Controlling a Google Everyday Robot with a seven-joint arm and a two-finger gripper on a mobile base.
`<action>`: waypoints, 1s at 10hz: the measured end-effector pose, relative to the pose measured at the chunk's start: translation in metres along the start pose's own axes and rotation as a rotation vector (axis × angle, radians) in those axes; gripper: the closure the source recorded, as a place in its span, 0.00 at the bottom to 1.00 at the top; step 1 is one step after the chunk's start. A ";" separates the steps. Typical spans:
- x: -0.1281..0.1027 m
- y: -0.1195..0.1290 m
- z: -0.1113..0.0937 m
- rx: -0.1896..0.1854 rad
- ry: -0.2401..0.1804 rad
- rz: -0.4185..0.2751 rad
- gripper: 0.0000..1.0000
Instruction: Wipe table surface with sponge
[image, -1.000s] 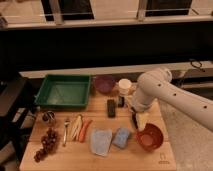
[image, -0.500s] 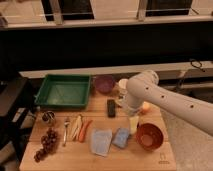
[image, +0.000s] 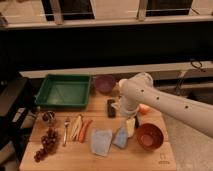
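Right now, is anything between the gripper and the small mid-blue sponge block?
Yes, a pale yellow block on the table. The gripper hangs well above the table near the small mid-blue sponge block, between it and the round orange bowl; the flat pale blue-grey cloth lies on the sponge's other side.

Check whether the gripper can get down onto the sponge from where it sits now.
Probably yes. The gripper hangs open well above the table near the sponge, and a pale yellow block lies on the table between them. The cloth and the orange bowl flank the sponge closely, so room for the fingers looks tight.
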 end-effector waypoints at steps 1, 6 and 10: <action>-0.001 0.000 0.000 0.000 0.000 -0.001 0.00; 0.000 0.000 0.000 0.000 -0.001 0.000 0.00; 0.015 -0.002 0.004 -0.008 0.004 0.030 0.00</action>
